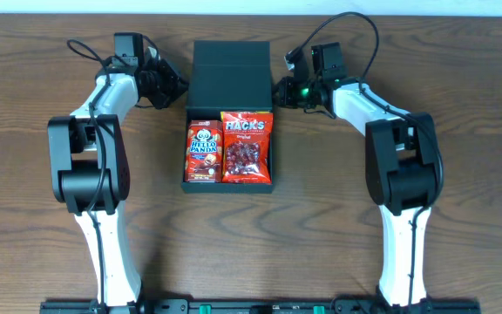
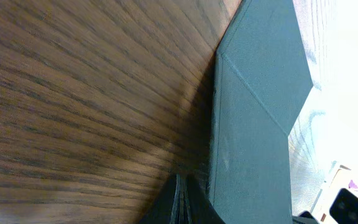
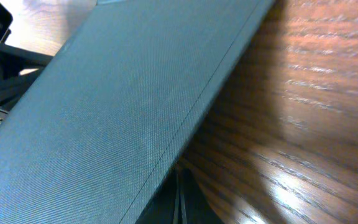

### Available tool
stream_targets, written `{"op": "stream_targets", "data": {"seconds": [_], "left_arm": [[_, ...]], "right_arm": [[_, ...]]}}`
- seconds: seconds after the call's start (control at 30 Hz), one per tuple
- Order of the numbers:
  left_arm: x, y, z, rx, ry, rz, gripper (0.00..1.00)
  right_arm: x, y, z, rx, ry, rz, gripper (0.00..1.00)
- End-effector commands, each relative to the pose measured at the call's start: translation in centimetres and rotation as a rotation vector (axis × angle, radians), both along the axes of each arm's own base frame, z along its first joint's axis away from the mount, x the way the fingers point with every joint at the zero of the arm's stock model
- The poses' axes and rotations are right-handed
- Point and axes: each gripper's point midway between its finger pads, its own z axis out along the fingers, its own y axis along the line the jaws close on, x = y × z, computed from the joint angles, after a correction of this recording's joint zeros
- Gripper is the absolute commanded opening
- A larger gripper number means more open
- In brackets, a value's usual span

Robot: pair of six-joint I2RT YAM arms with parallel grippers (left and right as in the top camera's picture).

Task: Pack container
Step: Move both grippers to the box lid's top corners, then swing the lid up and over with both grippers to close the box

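Observation:
The dark green-black container (image 1: 188,185) lies open at the table's middle. Its flap lid (image 1: 230,74) stands raised at the far end. Inside lie a red Hello Panda packet (image 1: 203,150) on the left and a red Hacks packet (image 1: 247,146) on the right. My left gripper (image 1: 181,86) is shut, its tip at the lid's left edge; the lid fills the right of the left wrist view (image 2: 253,124). My right gripper (image 1: 279,91) is shut, its tip at the lid's right edge; the lid fills the left of the right wrist view (image 3: 117,106). The shut fingers show low in each wrist view (image 2: 180,199) (image 3: 179,199).
The wooden table (image 1: 460,235) stretches around the box. Both arm bases stand at the near edge (image 1: 103,262) (image 1: 403,253). Cables loop off each wrist at the far side (image 1: 356,26).

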Motion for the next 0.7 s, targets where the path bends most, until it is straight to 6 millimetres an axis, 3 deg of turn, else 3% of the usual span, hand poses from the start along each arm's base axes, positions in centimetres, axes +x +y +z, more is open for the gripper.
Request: {"op": "stream_targets", "data": {"seconds": [0.0,0.4,0.67], "left_arm": [[0.1,-1.0,0.1,-0.029,0.006,-0.020,0.06],[0.1,-0.9,1.1,-0.093,-0.035,-0.072,0.06],[1.0,-0.7,3.8,-0.198,-0.173,-0.155,0.06]], "right_arm": [[-1.0,2.1,1.0,0.091,0.000,0.076,0.02],[-1.9,4.0,4.5,0.281,-0.034,0.196,0.02],[-2.7,4.7,6.8,0.386,-0.088,0.298,0.02]]}}
